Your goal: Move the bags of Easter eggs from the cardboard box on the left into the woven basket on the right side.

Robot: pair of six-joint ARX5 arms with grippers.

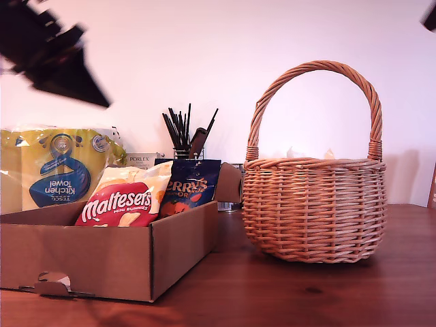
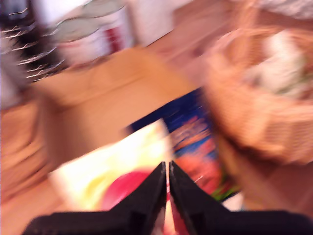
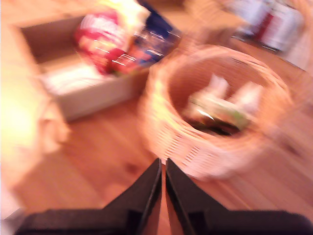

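The cardboard box sits at the exterior view's left. A cream-and-red Maltesers bag and a dark blue Terry's bag lean upright in it. The woven basket stands at the exterior view's right, with white bag tips showing over its rim. In the blurred first wrist view, my first gripper is shut and empty above the Maltesers bag and Terry's bag. My second gripper is shut and empty, held over the table near the basket, which holds white-and-green bags.
A yellow-and-blue kitchen towel pack, a white Porlex box and a holder of black sticks stand behind the cardboard box. A blurred black arm hangs at the exterior view's upper left. Another arm's tip shows at its upper right.
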